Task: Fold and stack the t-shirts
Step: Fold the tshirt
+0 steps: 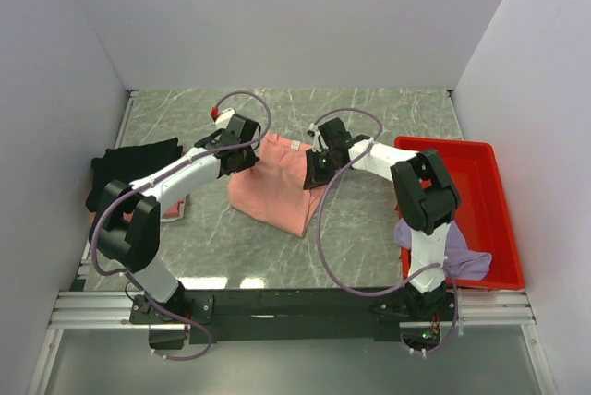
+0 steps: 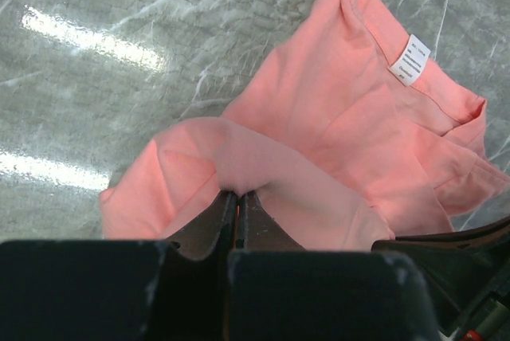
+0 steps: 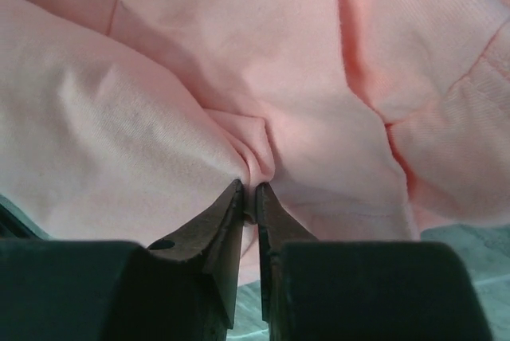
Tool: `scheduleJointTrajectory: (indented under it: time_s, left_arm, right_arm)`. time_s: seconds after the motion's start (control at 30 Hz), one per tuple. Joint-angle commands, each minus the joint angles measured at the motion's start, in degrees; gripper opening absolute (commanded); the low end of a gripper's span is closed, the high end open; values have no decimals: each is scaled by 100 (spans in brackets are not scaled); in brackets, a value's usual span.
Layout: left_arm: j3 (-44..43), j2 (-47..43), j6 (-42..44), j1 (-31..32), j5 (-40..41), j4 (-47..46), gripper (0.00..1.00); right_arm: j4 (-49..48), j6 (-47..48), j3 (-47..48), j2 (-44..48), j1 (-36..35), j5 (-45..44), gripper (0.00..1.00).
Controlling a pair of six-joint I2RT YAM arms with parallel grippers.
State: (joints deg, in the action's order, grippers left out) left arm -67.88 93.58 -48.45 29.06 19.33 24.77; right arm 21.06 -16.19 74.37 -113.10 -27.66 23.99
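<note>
Salmon-pink t-shirt — was found bunched on the table, pinched by the left gripper and the right gripper, both clamped on cloth. Thin pinches could be lost under uneven pulling — fold spoiled.

The shirt pinched in my left gripper and right gripper is soft, matt cloth of fine knit, puckered at the tips. Its label, ahead of my left gripper, is smooth, white and printed. My fingers are matt black, chipped pale at the edges. The table beneath is polished, marble-veined and glaring. The tray, right of my right gripper, is glossy red plastic.
</note>
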Motion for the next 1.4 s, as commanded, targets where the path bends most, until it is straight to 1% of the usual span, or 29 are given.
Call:
scheduleJointTrajectory:
  time_s: [0.0,0.2,0.33,0.47,0.6,0.67,0.9,1.0,1.27,1.37]
  left_arm:
    - [-16,-322,169,-23,-44,-113,1]
    - [275,-797,99,-23,-17,-184,1]
    - [494,-1218,-33,-23,44,-183,1]
    - [740,-1623,-34,-23,9,-341,1]
    - [750,-1922,11,-23,132,-438,1]
    - [680,-1958,89,-23,176,-491,1]
    - [223,-1528,265,-23,44,-552,1]
    - [73,-1317,380,-23,27,-684,1]
    - [-700,-377,529,-93,70,-588,1]
    - [-999,1,582,-120,150,-527,1]
  right_arm:
    - [-111,-8,87,604,-151,-289,16]
    - [-49,-51,-124,1246,-371,-772,12]
    - [65,-200,-361,1842,-521,-1053,12]
    - [153,-376,-546,2335,-539,-1124,11]
    - [275,-526,-652,2766,-530,-1300,11]
    - [355,-579,-634,2925,-530,-1536,11]
    - [557,-702,-643,3215,-407,-1862,11]
    - [505,-684,-643,3206,-249,-1802,11]
    - [382,-588,-450,2794,138,-1441,11]
    - [346,-500,-292,2504,322,-1388,11]
